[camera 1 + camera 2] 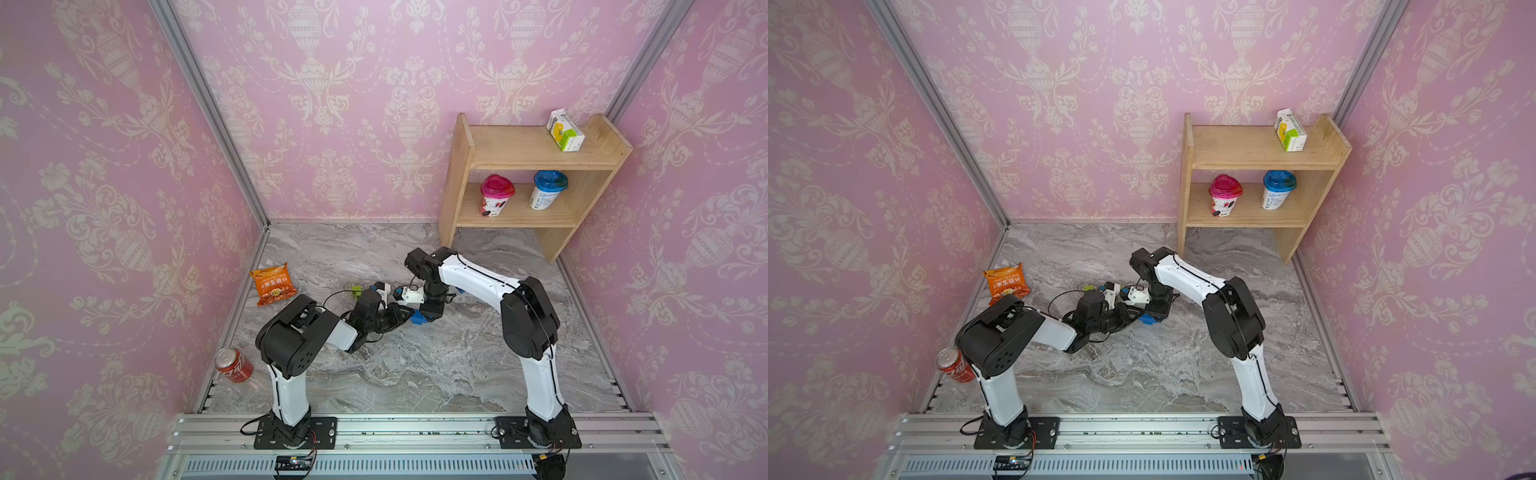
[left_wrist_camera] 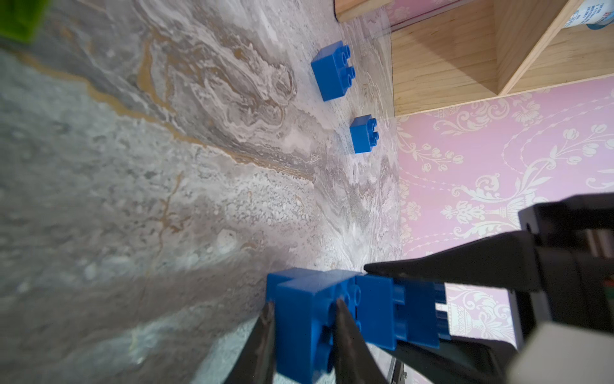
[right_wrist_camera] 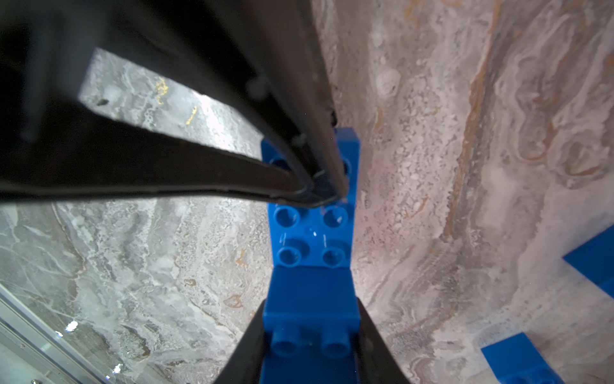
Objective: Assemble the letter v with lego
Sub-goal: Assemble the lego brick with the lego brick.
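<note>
We judged the V barely begun. At the middle of the marble tabletop [image 1: 415, 374], the left gripper [image 2: 304, 302] was clamped on a long blue brick [image 3: 312, 232]. The right gripper [image 3: 310, 301], jaws closed on a second blue brick [image 3: 309, 286], seemed to seat it on one end. Two loose blue bricks [image 2: 332, 71] [image 2: 363, 134] and a green brick [image 1: 356, 289] lay apart, unused.

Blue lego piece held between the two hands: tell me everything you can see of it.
The blue lego piece looks like glossy hard plastic: a long brick with paired round studs, and a second block joined at one end. It lies low at the marble table; contact there is unclear. The right hand clamps the block end between its fingers, and the left hand pinches the far end with its tips shut on it.
</note>
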Robot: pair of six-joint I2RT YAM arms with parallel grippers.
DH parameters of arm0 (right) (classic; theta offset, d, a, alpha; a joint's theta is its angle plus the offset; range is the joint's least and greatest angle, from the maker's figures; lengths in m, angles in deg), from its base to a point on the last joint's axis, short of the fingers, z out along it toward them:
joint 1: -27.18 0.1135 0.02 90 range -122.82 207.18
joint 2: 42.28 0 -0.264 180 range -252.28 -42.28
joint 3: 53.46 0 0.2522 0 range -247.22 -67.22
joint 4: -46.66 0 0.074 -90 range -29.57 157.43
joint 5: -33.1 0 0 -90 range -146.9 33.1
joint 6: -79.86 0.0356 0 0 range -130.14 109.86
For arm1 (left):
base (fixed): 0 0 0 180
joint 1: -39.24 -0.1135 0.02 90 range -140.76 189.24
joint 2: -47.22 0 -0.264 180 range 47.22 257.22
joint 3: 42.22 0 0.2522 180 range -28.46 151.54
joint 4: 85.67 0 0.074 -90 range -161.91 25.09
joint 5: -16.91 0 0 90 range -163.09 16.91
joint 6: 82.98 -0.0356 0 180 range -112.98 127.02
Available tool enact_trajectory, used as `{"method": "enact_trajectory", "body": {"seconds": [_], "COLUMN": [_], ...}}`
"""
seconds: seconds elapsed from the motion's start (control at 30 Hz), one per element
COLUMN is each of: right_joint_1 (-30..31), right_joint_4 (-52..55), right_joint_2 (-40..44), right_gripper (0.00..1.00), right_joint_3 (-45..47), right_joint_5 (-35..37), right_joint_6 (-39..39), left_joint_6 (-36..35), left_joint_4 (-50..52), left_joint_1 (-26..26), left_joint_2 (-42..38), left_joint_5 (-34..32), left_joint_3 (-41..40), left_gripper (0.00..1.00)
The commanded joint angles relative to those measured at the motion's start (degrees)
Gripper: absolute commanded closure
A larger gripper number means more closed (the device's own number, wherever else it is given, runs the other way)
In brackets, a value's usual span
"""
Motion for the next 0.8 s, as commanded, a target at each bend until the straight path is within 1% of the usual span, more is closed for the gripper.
{"method": "enact_trajectory", "body": {"seconds": [0.0, 0.1, 0.2, 0.27, 0.33, 0.4, 0.6, 0.77], "right_joint_1": [3.10, 3.10, 3.10, 3.07, 2.84, 2.80, 1.93, 0.87], "right_joint_4": [1.37, 1.46, 1.34, 1.26, 0.76, 0.56, -0.77, -2.90], "right_joint_2": [-6.16, -6.39, -5.94, -5.35, -4.40, -3.68, -1.34, 1.52], "right_gripper": [1.00, 1.00, 0.95, 0.90, 0.80, 0.74, 0.49, 0.44], "right_joint_3": [2.52, 2.71, 2.85, 2.83, 2.98, 2.74, 2.47, 1.81], "right_joint_5": [-2.71, -2.86, -2.45, -1.91, -2.12, -1.98, -0.70, 0.44], "right_joint_6": [6.26, 6.56, 6.22, 6.17, 6.16, 6.21, 6.38, 7.54], "left_joint_6": [-0.01, -0.05, 0.07, 0.09, 0.02, 0.09, 0.35, 0.18], "left_joint_4": [4.54, 4.33, 4.10, 4.03, 4.08, 3.87, 3.48, 3.49], "left_joint_1": [0.38, 0.42, 0.43, 0.39, 0.40, 0.41, 0.43, 0.42], "left_joint_2": [1.45, 1.46, 1.31, 1.10, 0.96, 1.04, 1.43, 1.31], "left_joint_5": [-1.44, -1.39, -1.36, -1.37, -1.50, -1.49, -1.35, -1.50], "left_joint_3": [-0.88, -0.89, -0.90, -1.08, -1.20, -1.32, -1.28, -1.25], "left_gripper": [0.79, 0.80, 0.80, 0.80, 0.80, 0.80, 0.80, 0.80]}}
